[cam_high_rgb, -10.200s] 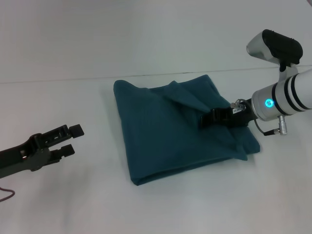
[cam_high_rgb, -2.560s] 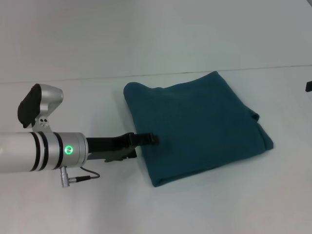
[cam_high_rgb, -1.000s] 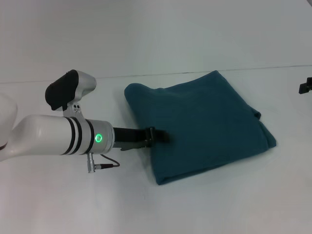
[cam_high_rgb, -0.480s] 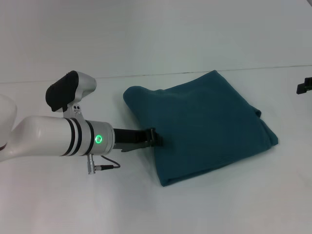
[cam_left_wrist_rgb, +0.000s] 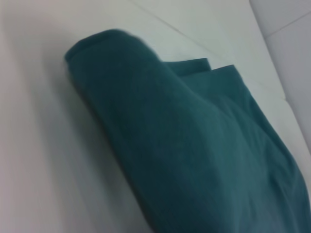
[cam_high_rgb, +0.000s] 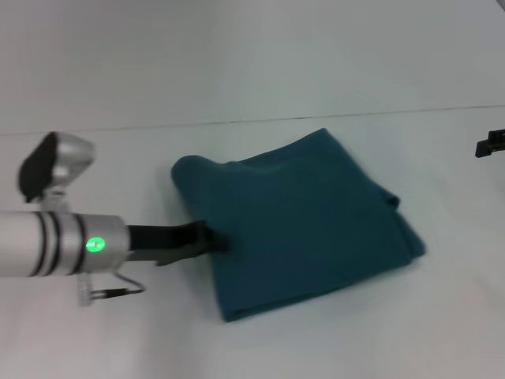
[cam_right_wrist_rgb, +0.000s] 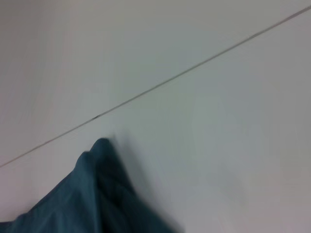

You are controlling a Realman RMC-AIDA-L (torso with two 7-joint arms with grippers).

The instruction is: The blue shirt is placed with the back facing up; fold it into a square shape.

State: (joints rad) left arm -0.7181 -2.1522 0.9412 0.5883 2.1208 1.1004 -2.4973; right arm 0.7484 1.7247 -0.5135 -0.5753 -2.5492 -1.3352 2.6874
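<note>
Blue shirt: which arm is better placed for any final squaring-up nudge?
Left. The left gripper is at the blue shirt's left edge; the right gripper sits at the head view's far right, clear of it.

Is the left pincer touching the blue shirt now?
Touching. In the head view the left pincer meets the left edge of the folded blue shirt with no white table between them. The left wrist view shows cloth and white table beside it.

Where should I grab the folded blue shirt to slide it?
Probably the blue shirt at its left folded edge, coming low from the robot's left: there the layers stack into one thick rounded roll. The left gripper already sits at it. The right gripper is far off.
</note>
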